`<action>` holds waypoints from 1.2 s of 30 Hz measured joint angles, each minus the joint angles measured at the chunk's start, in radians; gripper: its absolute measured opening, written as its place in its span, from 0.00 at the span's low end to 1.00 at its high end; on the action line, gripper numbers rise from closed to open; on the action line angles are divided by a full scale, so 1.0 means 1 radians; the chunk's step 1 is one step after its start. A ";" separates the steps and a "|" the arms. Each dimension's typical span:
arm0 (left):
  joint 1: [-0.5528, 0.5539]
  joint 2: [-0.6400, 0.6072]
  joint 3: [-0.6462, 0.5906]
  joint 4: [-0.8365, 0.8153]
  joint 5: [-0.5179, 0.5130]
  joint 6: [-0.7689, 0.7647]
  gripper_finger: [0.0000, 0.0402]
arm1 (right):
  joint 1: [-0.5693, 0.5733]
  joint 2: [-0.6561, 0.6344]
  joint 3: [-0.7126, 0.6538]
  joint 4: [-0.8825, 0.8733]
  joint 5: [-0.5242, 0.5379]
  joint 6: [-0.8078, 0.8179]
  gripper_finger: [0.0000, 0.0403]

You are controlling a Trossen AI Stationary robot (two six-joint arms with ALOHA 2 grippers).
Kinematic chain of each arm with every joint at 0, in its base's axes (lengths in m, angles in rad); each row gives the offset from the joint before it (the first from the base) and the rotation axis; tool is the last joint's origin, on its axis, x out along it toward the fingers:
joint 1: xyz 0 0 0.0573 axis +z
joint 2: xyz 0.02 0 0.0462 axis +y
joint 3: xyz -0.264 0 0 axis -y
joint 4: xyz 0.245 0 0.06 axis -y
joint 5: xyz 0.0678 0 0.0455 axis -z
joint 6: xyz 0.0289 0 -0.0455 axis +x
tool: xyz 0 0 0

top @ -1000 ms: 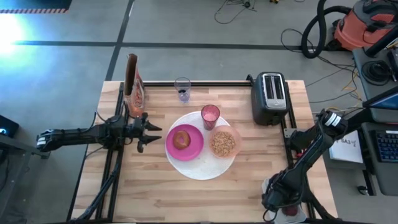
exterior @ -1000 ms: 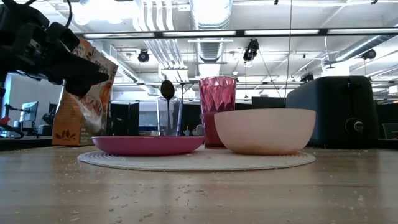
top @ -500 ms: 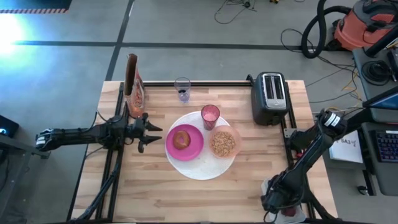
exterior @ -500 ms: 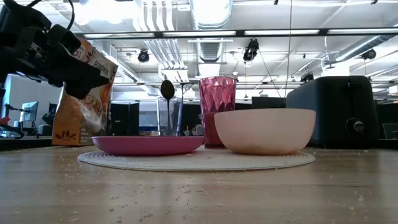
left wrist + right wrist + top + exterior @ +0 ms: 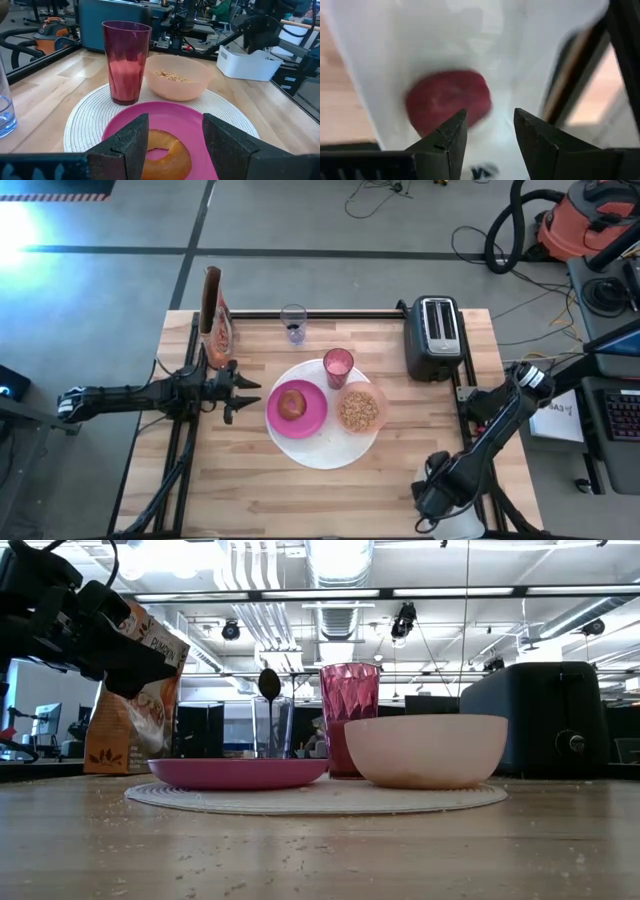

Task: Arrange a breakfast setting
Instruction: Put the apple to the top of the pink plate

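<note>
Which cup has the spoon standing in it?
The clear glass at the table's back edge holds the spoon. The pink cup on the white mat has only a pink drink inside.

The right gripper (image 5: 432, 515) sits at the high view's six-o'clock edge, its fingertips hidden beneath the arm. In the right wrist view the small dark-red fruit (image 5: 447, 102) is blurred, its lower part behind the fingers. The left wrist view's fingers (image 5: 131, 145) cover part of the round toasted bread (image 5: 167, 152).
</note>
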 joint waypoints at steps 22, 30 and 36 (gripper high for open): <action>0.000 0.000 0.000 -0.001 0.001 0.000 0.42 | 0.004 0.022 -0.017 0.090 0.000 -0.131 0.56; 0.000 0.004 0.000 0.007 0.001 -0.045 0.42 | 0.003 0.049 -0.023 0.102 -0.003 -0.417 0.56; 0.000 0.004 0.000 0.014 -0.005 -0.081 0.42 | 0.023 0.039 -0.025 0.106 0.025 -0.571 0.56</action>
